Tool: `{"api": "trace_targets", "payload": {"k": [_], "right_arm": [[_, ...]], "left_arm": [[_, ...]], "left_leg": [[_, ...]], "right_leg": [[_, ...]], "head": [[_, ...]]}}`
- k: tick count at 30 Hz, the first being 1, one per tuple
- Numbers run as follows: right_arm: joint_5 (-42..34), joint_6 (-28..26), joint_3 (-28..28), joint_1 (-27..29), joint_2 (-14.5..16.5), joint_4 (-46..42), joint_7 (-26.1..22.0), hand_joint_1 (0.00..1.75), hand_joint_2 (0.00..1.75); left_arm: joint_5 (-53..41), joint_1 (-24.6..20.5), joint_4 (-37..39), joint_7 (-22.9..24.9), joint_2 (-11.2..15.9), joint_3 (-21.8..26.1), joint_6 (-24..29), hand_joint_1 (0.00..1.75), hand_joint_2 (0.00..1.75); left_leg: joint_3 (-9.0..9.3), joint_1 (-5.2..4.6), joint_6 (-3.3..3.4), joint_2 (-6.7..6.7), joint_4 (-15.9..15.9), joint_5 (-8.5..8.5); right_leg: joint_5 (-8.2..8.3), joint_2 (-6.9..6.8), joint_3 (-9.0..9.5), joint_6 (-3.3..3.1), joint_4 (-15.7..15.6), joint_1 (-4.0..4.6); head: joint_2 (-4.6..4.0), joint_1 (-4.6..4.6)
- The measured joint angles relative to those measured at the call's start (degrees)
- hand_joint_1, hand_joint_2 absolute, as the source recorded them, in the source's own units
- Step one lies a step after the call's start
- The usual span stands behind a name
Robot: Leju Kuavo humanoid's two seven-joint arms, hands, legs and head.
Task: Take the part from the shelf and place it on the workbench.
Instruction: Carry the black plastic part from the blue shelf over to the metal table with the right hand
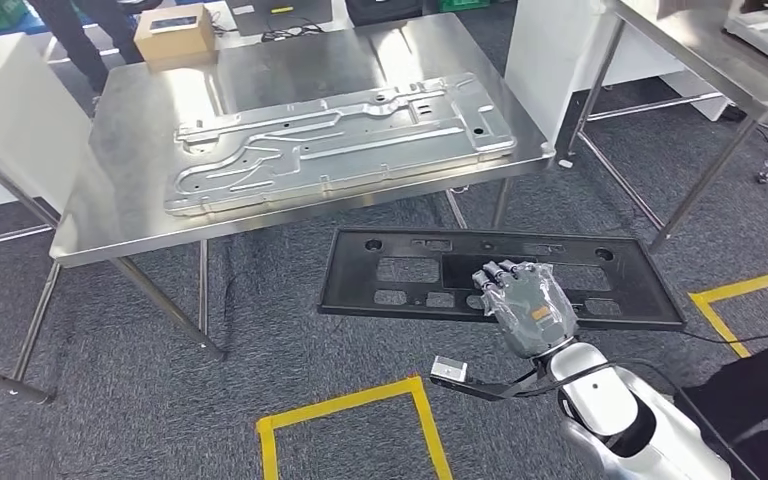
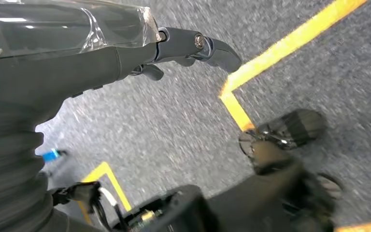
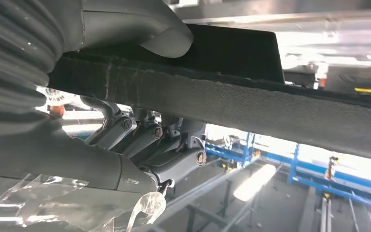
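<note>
A large embossed silver sheet-metal panel (image 1: pixel 340 140) lies on the stainless steel workbench (image 1: pixel 120 215), whose near edge has bare room. Just in front, over grey carpet, the right hand (image 1: pixel 525 305) holds the long black plastic panel with cut-outs (image 1: pixel 400 270) level, thumb beneath, fingers above. The left hand (image 2: pixel 125 53) hangs over the floor with fingers loosely extended, holding nothing.

A cardboard box (image 1: pixel 174 34) sits at the far table edge; yellow tape (image 1: pixel 345 408) marks the carpet.
</note>
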Motion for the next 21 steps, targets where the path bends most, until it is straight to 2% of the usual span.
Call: {"api": "trace_targets", "payload": {"k": [2,3,4,5,6,7,8,9,10,11,13,14,15,16,18,19,20,21], "right_arm": [[-0.7,0.0,-0.2,0.0,-0.1,0.0,0.0,1.69,1.75],[-1.5,0.0,-0.2,0.1,-0.1,0.0,0.0,1.69,1.75],[-2.4,0.0,-0.3,0.2,-0.1,0.0,0.0,1.69,1.75],[-3.1,0.0,-0.4,0.4,-0.1,0.0,-0.1,1.69,1.75],[-3.6,0.2,-0.4,0.6,-0.1,0.0,-0.1,1.69,1.75],[-3.9,0.3,-0.4,0.9,-0.1,0.0,-0.2,1.69,1.75],[-4.1,0.6,-0.4,1.2,-0.1,0.0,-0.2,1.69,1.75],[-4.2,0.9,-0.2,1.6,-0.1,0.0,-0.4,1.69,1.75],[-4.2,1.1,-0.1,2.0,-0.1,0.0,-0.5,1.69,1.75],[-4.2,1.3,0.2,2.2,-0.1,0.0,-0.7,1.69,1.75],[-4.2,1.8,0.6,2.4,0.1,0.0,-1.2,1.69,1.75],[-4.2,1.9,0.8,2.5,0.2,0.0,-1.4,1.69,1.75],[-4.2,2.1,1.1,2.6,0.5,0.0,-1.6,1.69,1.75],[-4.2,2.2,1.3,2.7,0.7,0.1,-1.8,1.69,1.75],[-4.3,2.3,1.8,3.0,1.3,0.1,-2.0,1.69,1.75],[-4.3,2.4,2.1,3.1,1.5,0.1,-2.0,1.69,1.75],[-4.4,2.5,2.3,3.1,1.7,0.1,-2.1,1.69,1.75],[-4.5,2.6,2.5,3.2,2.0,0.1,-2.1,1.69,1.75]], "left_arm": [[0.1,0.0,0.0,0.0,0.0,0.0,0.0,0.00,1.75],[0.1,0.3,0.0,0.0,0.0,0.0,0.0,0.00,1.75],[0.1,0.5,0.0,0.0,0.0,0.0,-0.1,0.00,1.75],[0.1,0.6,0.0,0.0,0.0,0.0,-0.1,0.00,1.75],[0.1,0.7,0.0,0.0,0.0,0.0,-0.2,0.00,1.75],[0.0,0.5,0.0,0.0,0.0,0.0,-0.2,0.00,1.75],[0.0,0.4,0.0,0.0,0.0,0.0,-0.2,0.00,1.75],[-0.1,0.4,0.0,0.0,-0.1,0.0,-0.3,0.00,1.75],[-0.2,0.4,0.0,0.0,-0.1,0.0,-0.3,0.00,1.75],[-0.3,0.5,0.0,0.0,-0.1,0.0,-0.4,0.00,1.75],[-0.5,0.6,0.0,0.0,-0.1,0.0,-0.4,0.00,1.75],[-0.6,0.5,0.0,0.1,-0.1,0.0,-0.4,0.00,1.75],[-0.6,0.4,0.0,0.1,-0.1,0.0,-0.4,0.00,1.75],[-0.6,0.4,0.0,0.2,-0.1,0.0,-0.4,0.00,1.75],[-0.5,0.5,0.0,0.7,-0.1,0.0,-0.3,0.00,1.75],[-0.4,0.6,0.0,1.1,-0.1,0.0,-0.3,0.00,1.75],[-0.2,0.6,0.0,1.4,-0.1,0.0,-0.3,0.00,1.75],[0.0,0.7,0.0,1.8,-0.1,0.0,-0.2,0.00,1.75]], "left_leg": [[0.31,-0.21,0.31,-0.67,-0.9,-0.12],[0.62,-0.03,0.34,-1.36,-1.2,0.02],[1.02,0.21,0.46,-2.00,-1.5,0.15],[1.48,0.48,0.58,-2.56,-1.8,0.30],[1.71,0.69,0.72,-3.10,-1.8,0.32],[1.79,0.74,0.92,-3.64,-1.8,0.21],[1.94,0.72,1.02,-4.25,-1.8,0.07],[2.12,0.69,1.05,-4.90,-1.7,-0.11],[2.38,0.70,0.99,-5.51,-1.6,-0.34],[2.73,0.75,0.85,-6.05,-1.5,-0.66],[3.36,0.72,0.35,-6.87,-1.2,-1.49],[3.51,0.64,0.11,-7.14,-1.0,-1.89],[3.56,0.53,-0.08,-7.32,-1.0,-2.18],[3.55,0.42,-0.19,-7.43,-1.0,-2.35],[3.48,0.50,-0.37,-7.41,-0.9,-2.72],[3.06,0.56,-0.64,-7.19,0.1,-3.44],[1.96,0.71,-1.03,-6.88,2.5,-4.79],[0.11,0.90,-1.48,-6.55,6.3,-6.64]], "right_leg": [[-0.35,-1.42,0.39,0.60,-0.2,0.26],[-0.74,-1.18,0.55,0.88,0.0,0.23],[-1.64,-0.07,0.27,1.07,1.2,0.22],[-3.12,1.65,-0.80,1.17,3.8,0.24],[-5.10,3.69,-2.85,1.20,8.0,0.18],[-7.04,4.95,-5.37,1.19,12.8,0.24],[-8.30,5.55,-7.85,1.23,17.0,0.26],[-8.43,5.74,-9.54,1.26,19.3,0.27],[-7.18,5.77,-9.96,1.27,18.8,0.27],[-4.85,5.77,-9.22,1.25,16.1,0.25],[0.45,5.94,-5.62,1.21,6.9,0.18],[2.03,6.08,-4.14,1.05,3.3,0.13],[2.69,6.20,-3.28,0.84,1.2,0.12],[2.63,6.28,-3.00,0.57,0.5,0.16],[2.52,6.19,-2.95,0.01,0.3,0.12],[2.50,6.12,-2.85,-0.23,0.2,0.04],[2.49,6.05,-2.74,-0.46,0.1,-0.06],[2.45,6.01,-2.64,-0.63,0.0,-0.11]], "head": [[0.01,0.02],[0.01,0.02],[0.01,0.03],[0.01,0.06],[0.01,0.08],[0.01,0.09],[0.01,0.09],[0.01,0.09],[0.01,0.09],[0.01,0.09],[0.01,0.10],[0.01,0.10],[0.01,0.10],[0.01,0.10],[0.01,0.11],[0.01,0.10],[0.01,0.10],[0.01,0.09]]}}
